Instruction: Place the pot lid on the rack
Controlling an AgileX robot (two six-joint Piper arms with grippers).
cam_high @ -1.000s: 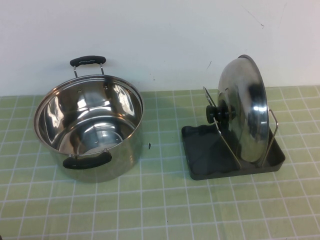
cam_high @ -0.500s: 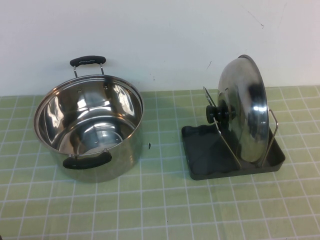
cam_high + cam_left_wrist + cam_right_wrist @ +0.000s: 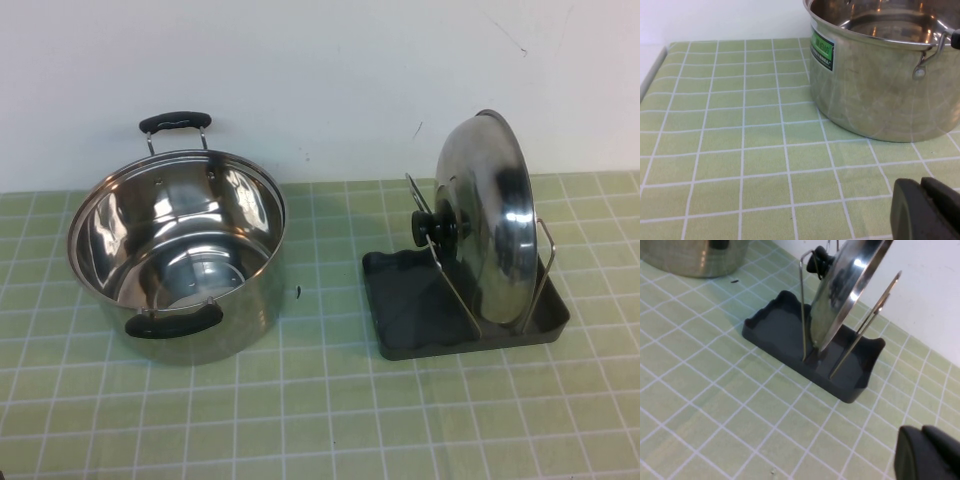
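The shiny steel pot lid (image 3: pixel 490 215) with a black knob (image 3: pixel 436 230) stands on edge in the dark grey rack (image 3: pixel 400 300), held between its wire loops (image 3: pixel 455 290). The right wrist view shows the lid (image 3: pixel 847 287) upright in the rack (image 3: pixel 775 325). My left gripper (image 3: pixel 922 205) is shut and empty, low over the mat near the pot (image 3: pixel 880 85). My right gripper (image 3: pixel 925 452) is shut and empty, a short way from the rack. Neither gripper shows in the high view.
The deep steel pot (image 3: pixel 180 250) with two black handles stands open at the left on the green checked mat (image 3: pixel 320 410). A white wall runs along the back. The mat's edge (image 3: pixel 652 70) shows in the left wrist view.
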